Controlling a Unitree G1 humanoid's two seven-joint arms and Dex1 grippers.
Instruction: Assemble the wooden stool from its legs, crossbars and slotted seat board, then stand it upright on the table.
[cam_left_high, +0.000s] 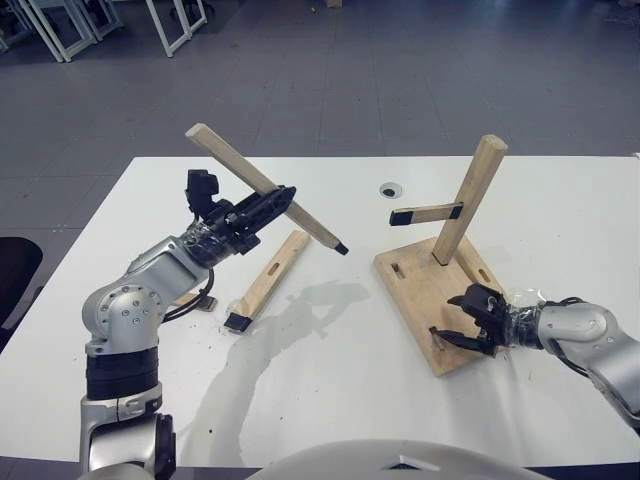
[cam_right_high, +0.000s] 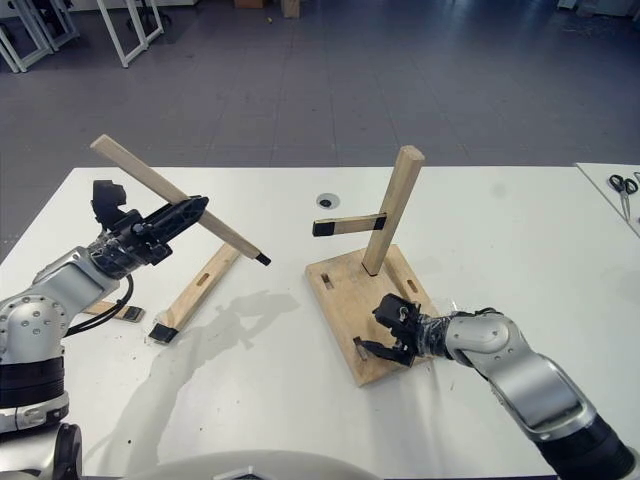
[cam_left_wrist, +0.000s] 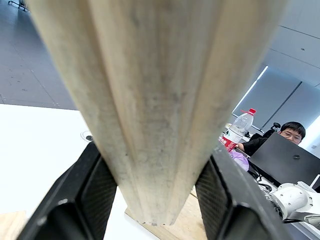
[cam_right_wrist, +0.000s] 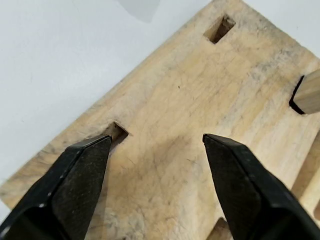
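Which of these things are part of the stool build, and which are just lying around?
Stool build: seat board, upright leg, crossbar, held leg in left gripper, spare leg lying flat.
Lying around: scissors, bottle.

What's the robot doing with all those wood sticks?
It is building a wooden stool. The left gripper holds one wooden leg tilted in the air. The right gripper is open over the near end of the seat board, which lies flat on the table. A second leg stands in the board with a crossbar sticking out of its side. A third leg lies on the table.
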